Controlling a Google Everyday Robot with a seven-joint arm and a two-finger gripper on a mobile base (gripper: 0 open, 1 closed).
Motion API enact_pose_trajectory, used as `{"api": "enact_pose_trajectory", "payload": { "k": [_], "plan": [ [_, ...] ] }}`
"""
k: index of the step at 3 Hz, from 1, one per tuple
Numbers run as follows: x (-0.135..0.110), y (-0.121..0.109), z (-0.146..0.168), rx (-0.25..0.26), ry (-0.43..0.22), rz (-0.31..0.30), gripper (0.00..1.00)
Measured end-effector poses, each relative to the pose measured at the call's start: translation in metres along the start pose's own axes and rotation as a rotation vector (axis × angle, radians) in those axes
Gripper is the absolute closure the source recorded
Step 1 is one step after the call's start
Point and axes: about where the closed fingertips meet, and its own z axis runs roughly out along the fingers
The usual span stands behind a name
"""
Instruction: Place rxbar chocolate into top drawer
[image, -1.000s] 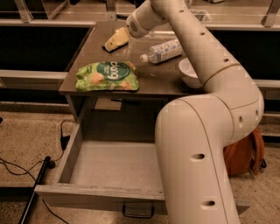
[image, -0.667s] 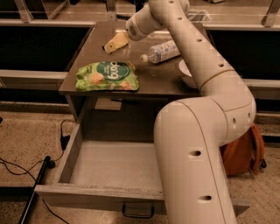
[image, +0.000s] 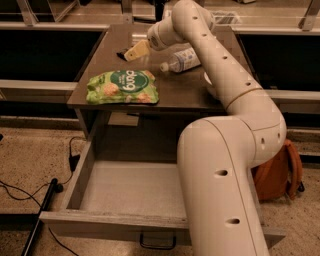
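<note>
The rxbar chocolate (image: 122, 53) is a small dark bar lying at the back left of the brown table top (image: 175, 92). My gripper (image: 136, 50) is right beside it, low over the table, touching or nearly touching its right end. The top drawer (image: 79, 176) stands pulled out below the table, with a bare grey bottom and a dark handle (image: 157, 244) on its front. My arm (image: 225, 165) reaches from the lower right, across the drawer's right half, up to the table's back.
A green-and-white snack bag (image: 122, 86) lies at the table's front left. A clear plastic bottle (image: 182, 59) lies right of the gripper. A white bowl (image: 206, 80) peeks out behind my arm. An orange backpack (image: 281, 170) sits on the floor at right; cables (image: 30, 195) lie at left.
My arm has swung left and the gripper has shifted slightly right and lower over the back of the table. The dark bar now shows just left of it.
</note>
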Motion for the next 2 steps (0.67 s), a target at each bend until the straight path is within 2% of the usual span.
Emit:
{"api": "enact_pose_trajectory", "payload": {
  "k": [1, 2],
  "plan": [
    [-0.005, -0.009, -0.002, 0.014, -0.046, 0.03, 0.0],
    [-0.009, 0.003, 0.01, -0.037, -0.066, 0.046, 0.0]
  ]
}}
